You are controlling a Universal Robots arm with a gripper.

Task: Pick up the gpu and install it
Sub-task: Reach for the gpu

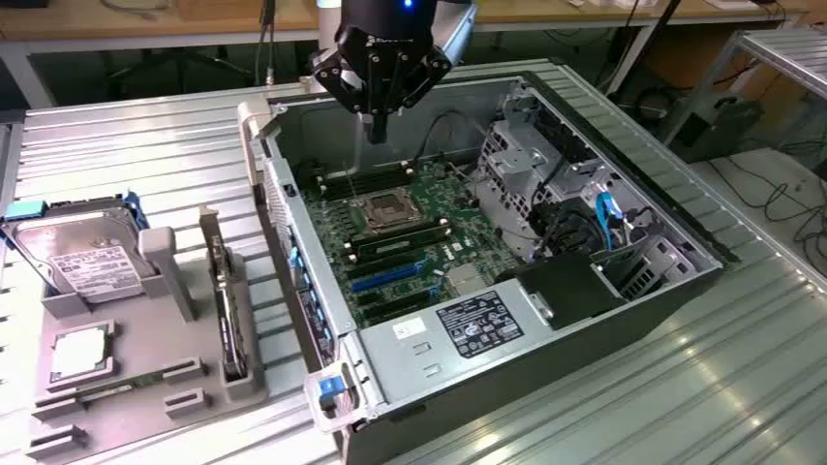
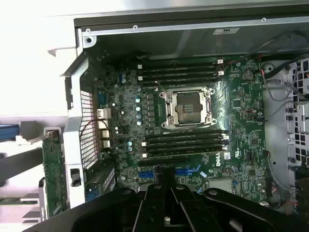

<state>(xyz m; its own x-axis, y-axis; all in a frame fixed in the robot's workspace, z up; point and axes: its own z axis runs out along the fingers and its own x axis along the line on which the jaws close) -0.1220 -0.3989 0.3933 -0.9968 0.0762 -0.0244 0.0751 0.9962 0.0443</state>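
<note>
Entry: one gpu (image 1: pixel 232 310), a slim dark rectangular card with a silver metal bracket at one end, standing on edge in one grey plastic holder tray (image 1: pixel 155 334) just outside the open black-and-silver computer case (image 1: pixel 621 325), on the exterior view's left of it. One black gripper (image 1: pixel 376 134), fingers clenched together on nothing, hangs inside the case above its one green motherboard (image 1: pixel 413 242), with the case's silver side wall (image 1: pixel 274 179) between gripper and card. Same tray: one silver hard drive with white label (image 1: pixel 80 263), one square silver processor chip (image 1: pixel 80 354).
</note>
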